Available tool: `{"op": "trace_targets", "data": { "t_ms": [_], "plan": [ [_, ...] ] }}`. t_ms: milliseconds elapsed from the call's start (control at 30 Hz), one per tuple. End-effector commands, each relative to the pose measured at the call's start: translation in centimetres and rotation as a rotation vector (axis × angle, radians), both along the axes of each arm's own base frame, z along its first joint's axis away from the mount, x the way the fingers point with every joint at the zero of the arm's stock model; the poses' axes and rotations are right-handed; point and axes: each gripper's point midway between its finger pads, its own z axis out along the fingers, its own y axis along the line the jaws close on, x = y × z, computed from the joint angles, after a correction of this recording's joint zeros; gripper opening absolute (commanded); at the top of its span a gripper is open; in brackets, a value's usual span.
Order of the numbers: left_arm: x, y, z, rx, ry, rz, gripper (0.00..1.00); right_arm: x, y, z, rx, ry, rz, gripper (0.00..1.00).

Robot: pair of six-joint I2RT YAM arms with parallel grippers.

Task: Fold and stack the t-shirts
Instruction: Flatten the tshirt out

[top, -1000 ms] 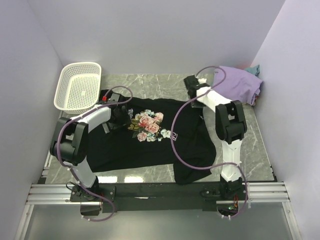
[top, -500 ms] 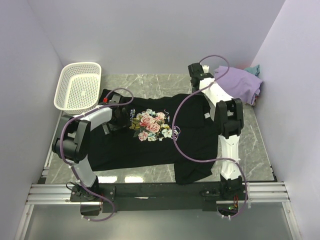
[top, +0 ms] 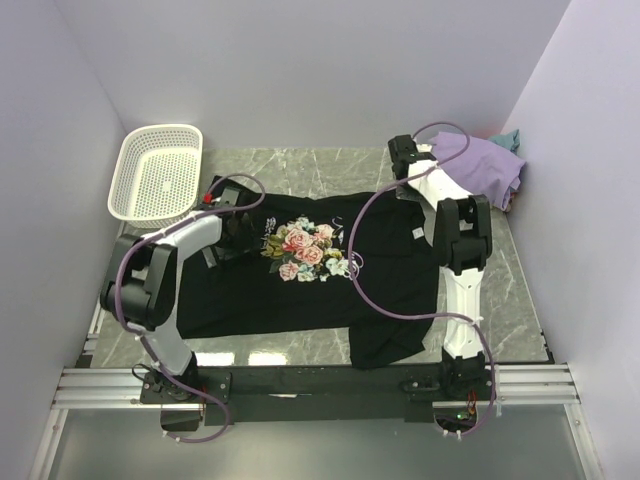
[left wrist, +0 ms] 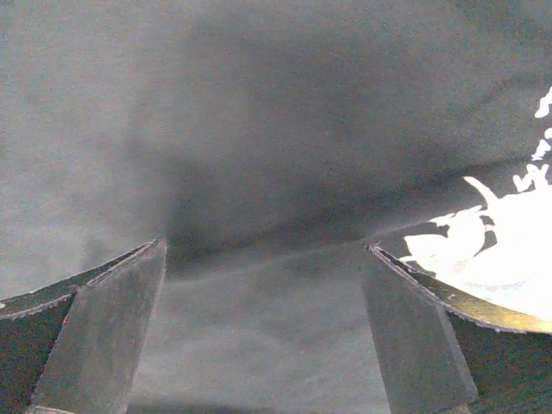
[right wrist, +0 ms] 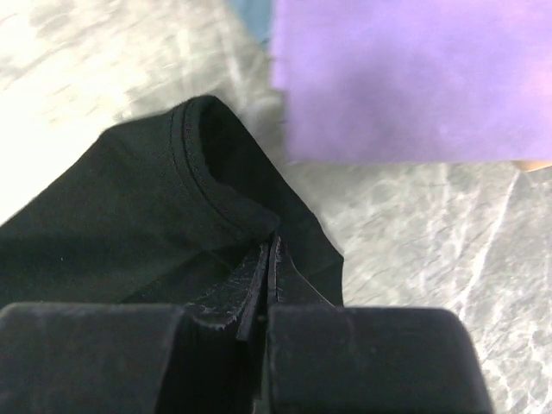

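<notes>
Marble tabletop (top: 300,165), white basket (top: 157,129) near the spread black t-shirt (top: 390,270)

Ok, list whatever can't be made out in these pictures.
Teal shirt: top view, only a corner shows behind the lavender shirt.
White lettering on the black shirt: too small in the top view; washed out and cut by the edge in the left wrist view.
Left gripper: open, but whether it presses the cloth is unclear; its arm hides it from above.
Lavender shirt in the right wrist view: blurred, cut by the frame edges.
</notes>
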Motion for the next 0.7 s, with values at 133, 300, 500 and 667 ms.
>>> {"op": "trace_targets", "data": {
  "t_ms": [133,300,500,667],
  "plan": [
    [3.2,-0.7,7.7,-0.081,-0.293,0.012,0.99,1.3,-1.6,2.4,0.023,-0.083,-0.027,0.04],
    [7.5,-1.8,11.0,-0.124,-0.410,0.009,0.99,1.1,-0.5,2.1,0.087,-0.088,0.008,0.00],
    [15.8,-3.5,10.8,-0.144,-0.403,-0.011,0.99,0.2,1.4,2.1,0.183,-0.086,0.058,0.01],
    [20.3,-2.1,9.1,-0.120,-0.370,0.057,0.99,-0.6,2.0,2.8,0.216,-0.093,0.079,0.02]
  ]
}}
